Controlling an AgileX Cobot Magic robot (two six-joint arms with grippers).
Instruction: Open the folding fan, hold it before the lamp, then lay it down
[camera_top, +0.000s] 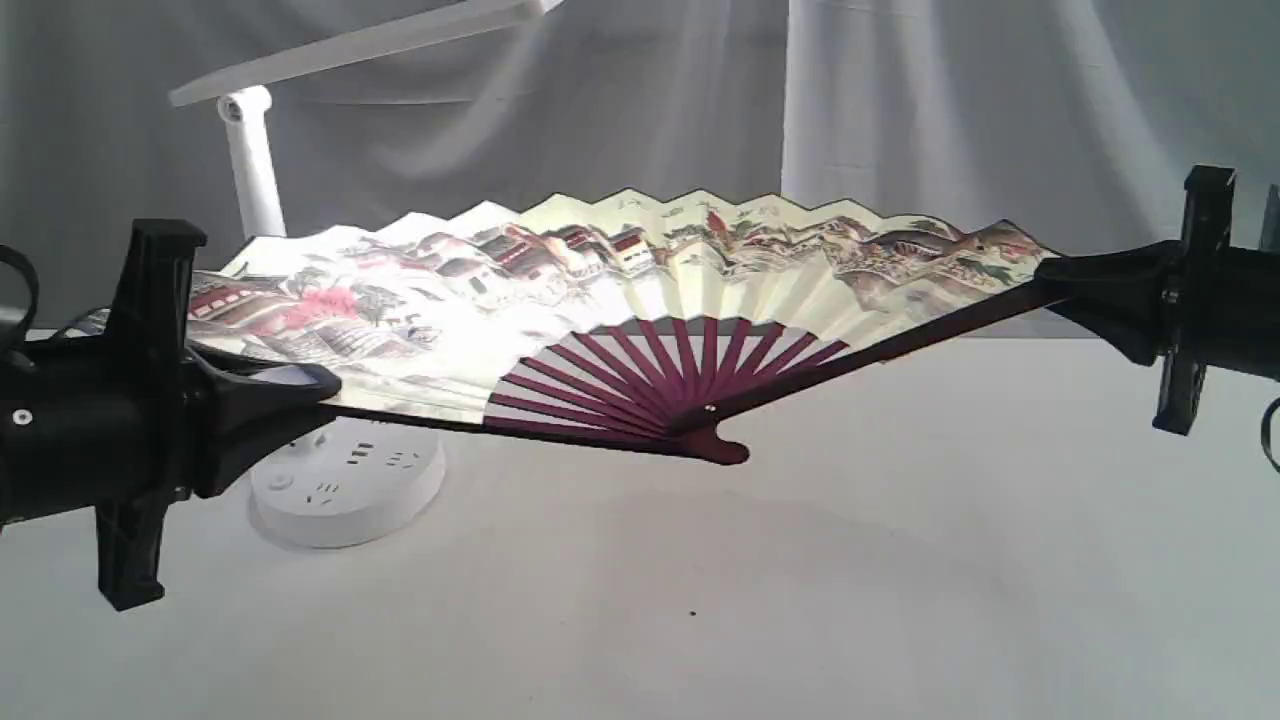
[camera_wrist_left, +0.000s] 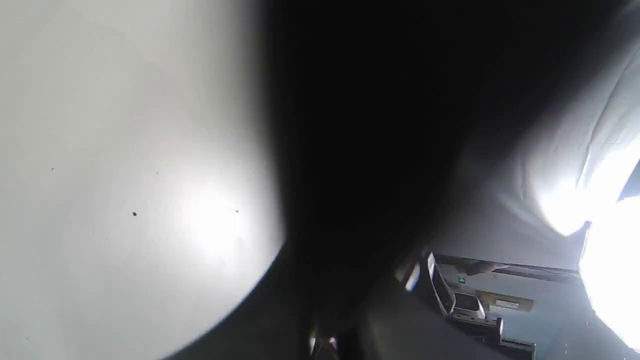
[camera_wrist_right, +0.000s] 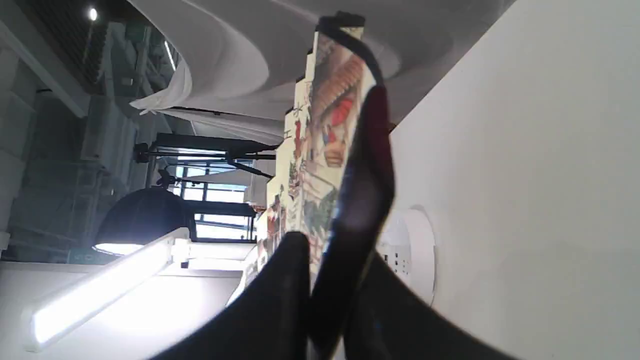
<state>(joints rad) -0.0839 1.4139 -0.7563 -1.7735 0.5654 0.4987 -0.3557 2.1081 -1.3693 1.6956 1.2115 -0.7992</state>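
Note:
The folding fan (camera_top: 640, 290) is spread wide and held in the air above the table, its painted face toward the exterior camera. My left gripper (camera_top: 325, 385) is shut on the fan's left guard. At the other end my right gripper (camera_top: 1050, 275) is shut on the right guard; the right wrist view shows the dark guard of the fan (camera_wrist_right: 365, 165) pinched between the black fingers (camera_wrist_right: 280, 295). The white lamp (camera_top: 255, 165) stands behind the fan's left half, its lit head (camera_wrist_right: 100, 290) overhead and its round base (camera_top: 345, 485) below the fan. The left wrist view is mostly dark.
A white table (camera_top: 800, 600) lies under the fan, with grey-white drapes (camera_top: 950, 120) hanging behind it. In the right wrist view a studio light (camera_wrist_right: 135, 225) and room fittings show far off.

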